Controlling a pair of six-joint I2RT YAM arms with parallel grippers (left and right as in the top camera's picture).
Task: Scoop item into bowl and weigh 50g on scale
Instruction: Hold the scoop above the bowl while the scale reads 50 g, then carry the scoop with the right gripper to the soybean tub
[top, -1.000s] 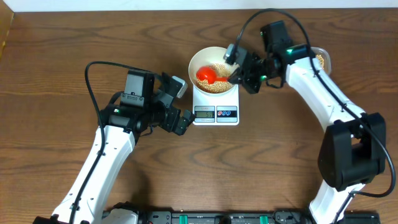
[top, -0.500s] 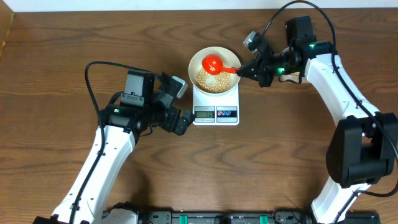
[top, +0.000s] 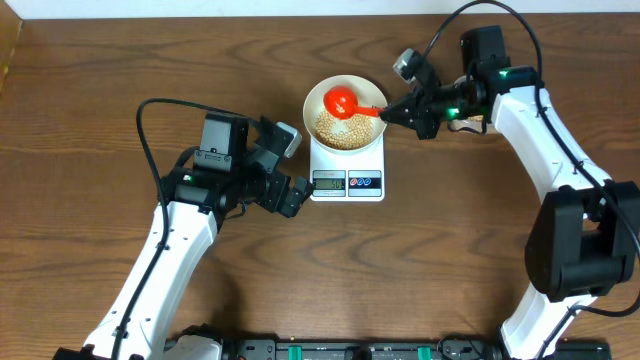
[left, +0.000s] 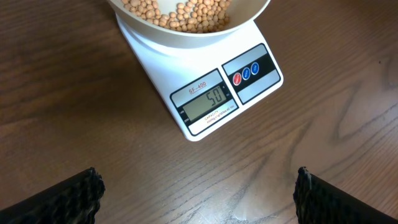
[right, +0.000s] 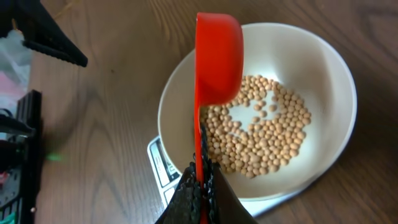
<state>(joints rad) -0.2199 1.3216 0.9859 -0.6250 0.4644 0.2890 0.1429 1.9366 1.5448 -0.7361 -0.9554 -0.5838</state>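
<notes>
1. While the right gripper (top: 400, 112) is clamped fully shut on the thin handle of the red scoop (top: 341, 100), the scoop's head hangs over the inside of the bowl (top: 372, 92), toward its far rim.
2. Right wrist view: the right gripper (right: 200, 194) pinches the handle end. The red scoop (right: 217, 56) is rolled onto its side and seen nearly edge-on. Its head overlaps the rim of the bowl (right: 336, 74). Can't tell whether it touches the bowl.
3. Overhead, the scoop's cup shows plain red.
4. Beans (top: 346, 132) lie in a loose pile in the bottom of the bowl, mostly on the side nearer the robot. In the right wrist view the beans (right: 267, 130) cover the bowl's floor except for a bare patch in the middle, and its upper walls are bare.
5. The bowl sits on the scale (top: 347, 181) and covers most of its platform. The scale stands on the wooden table (top: 100, 80) between the two arms.
6. Left wrist view: the display (left: 208, 102) on the scale (left: 205, 124) reads 50, with the red button (left: 237, 78) and blue button (left: 250, 70) just beside it. The lower wall of the bowl (left: 205, 36) and its beans (left: 180, 12) show at the top edge.
7. Left gripper (top: 292, 167): jaws spread wide, holding nothing, hovering just left of the scale and pointed at it. In its own camera the left gripper (left: 200, 199) shows only two black fingertips (left: 68, 199) at the bottom corners, well apart, with bare table between them.
</notes>
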